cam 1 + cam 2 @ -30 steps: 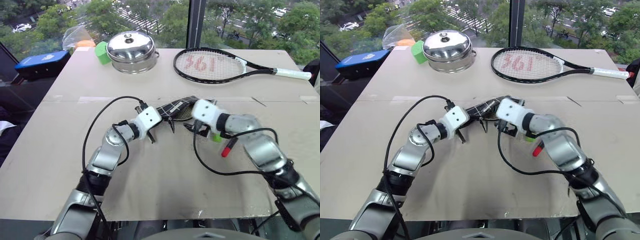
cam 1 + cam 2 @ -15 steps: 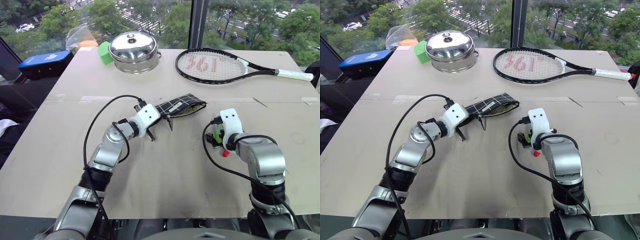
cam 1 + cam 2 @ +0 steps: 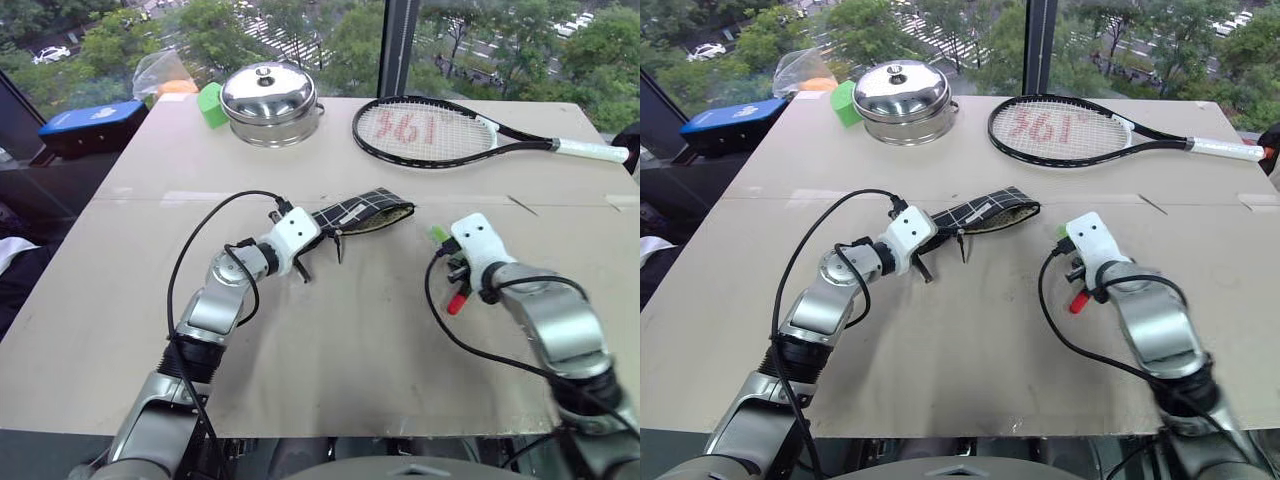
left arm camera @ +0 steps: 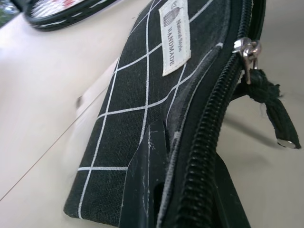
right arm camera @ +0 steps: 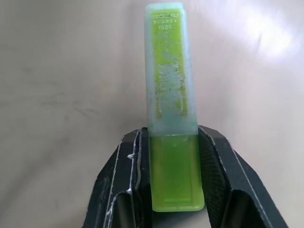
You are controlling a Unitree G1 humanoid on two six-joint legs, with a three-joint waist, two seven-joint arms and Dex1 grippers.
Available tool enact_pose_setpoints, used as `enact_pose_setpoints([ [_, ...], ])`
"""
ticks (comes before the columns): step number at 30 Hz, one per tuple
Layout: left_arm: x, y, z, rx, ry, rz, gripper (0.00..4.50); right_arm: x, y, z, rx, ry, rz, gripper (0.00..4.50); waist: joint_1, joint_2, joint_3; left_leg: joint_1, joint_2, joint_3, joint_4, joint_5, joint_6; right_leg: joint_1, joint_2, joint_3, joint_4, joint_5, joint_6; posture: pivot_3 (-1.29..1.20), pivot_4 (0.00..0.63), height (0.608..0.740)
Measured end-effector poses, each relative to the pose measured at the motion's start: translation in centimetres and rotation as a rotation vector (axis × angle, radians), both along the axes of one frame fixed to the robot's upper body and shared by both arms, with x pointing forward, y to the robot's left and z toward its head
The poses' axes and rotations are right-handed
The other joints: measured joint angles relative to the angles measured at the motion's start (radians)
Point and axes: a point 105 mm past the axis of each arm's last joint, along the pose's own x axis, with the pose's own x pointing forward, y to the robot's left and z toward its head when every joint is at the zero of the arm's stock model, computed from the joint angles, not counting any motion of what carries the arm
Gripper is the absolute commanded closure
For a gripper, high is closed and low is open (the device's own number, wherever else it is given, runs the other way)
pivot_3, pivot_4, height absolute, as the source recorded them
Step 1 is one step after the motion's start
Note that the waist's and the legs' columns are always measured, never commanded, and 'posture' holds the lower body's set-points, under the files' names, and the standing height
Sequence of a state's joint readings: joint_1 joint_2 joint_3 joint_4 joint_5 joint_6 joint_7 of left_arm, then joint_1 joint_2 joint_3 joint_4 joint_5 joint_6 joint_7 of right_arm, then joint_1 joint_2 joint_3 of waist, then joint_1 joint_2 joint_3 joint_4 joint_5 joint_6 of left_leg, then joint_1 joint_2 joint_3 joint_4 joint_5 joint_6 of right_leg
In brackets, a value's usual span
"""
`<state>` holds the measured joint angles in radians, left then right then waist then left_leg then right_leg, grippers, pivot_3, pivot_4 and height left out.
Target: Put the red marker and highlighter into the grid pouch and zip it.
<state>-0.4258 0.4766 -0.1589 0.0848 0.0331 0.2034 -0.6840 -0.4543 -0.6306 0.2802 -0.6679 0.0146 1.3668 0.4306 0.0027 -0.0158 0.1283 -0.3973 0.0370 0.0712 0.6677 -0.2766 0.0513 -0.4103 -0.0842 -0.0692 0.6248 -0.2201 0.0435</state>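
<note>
Green highlighter [image 5: 172, 142] pinched in my right gripper [image 5: 173, 190] above the table, left gripper [image 4: 183, 190] clamped on the grid pouch [image 3: 362, 213] rim; next I must carry it into the open mouth.

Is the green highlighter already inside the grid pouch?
No, the highlighter sits between the right gripper's black fingers over the bare table, apart from the grid pouch.

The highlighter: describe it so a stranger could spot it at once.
On the beige table, nearer the robot than the tennis racket, find the right gripper. The highlighter sits between its jaws: stubby, light green, pale translucent cap. The red marker beside it is slimmer, with a red end.
</note>
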Motion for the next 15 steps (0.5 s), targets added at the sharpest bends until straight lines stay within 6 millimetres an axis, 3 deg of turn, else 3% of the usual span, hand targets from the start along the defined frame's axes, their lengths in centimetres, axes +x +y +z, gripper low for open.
enact_pose_setpoints([
  [2, -0.1, -0.3, 0.1, -0.005, 0.002, -0.014, 4.5, -0.3, 0.8, 1.3, -0.082, -0.04, 0.121, 3.76, -0.006, -0.001, 0.0, 0.0, 0.001, -0.002, -0.001, 0.0, 0.0, 0.0, 0.002, -0.001, 0.0, 0.0, 0.0, 0.0, 0.15, 0.74],
  [8, -0.4, -1.2, 0.4, -0.021, 0.004, -0.048, 4.5, -0.4, 3.2, 1.8, -0.222, -0.025, 0.343, 3.76, -0.015, -0.001, 0.0, 0.0, 0.002, -0.001, 0.0, 0.0, 0.0, 0.0, 0.002, 0.0, 0.0, 0.0, 0.0, 0.0, 0.15, 0.74],
  [15, -1.6, -2.4, 0.7, 0.034, -0.04, -0.138, 4.5, 2.9, 5.6, 2.0, -0.315, -0.051, 0.401, 3.76, -0.012, -0.001, 0.0, 0.0, 0.002, 0.0, 0.001, 0.0, 0.0, 0.0, -0.001, 0.0, 0.0, 0.0, 0.0, 0.0, 0.15, 0.74],
])
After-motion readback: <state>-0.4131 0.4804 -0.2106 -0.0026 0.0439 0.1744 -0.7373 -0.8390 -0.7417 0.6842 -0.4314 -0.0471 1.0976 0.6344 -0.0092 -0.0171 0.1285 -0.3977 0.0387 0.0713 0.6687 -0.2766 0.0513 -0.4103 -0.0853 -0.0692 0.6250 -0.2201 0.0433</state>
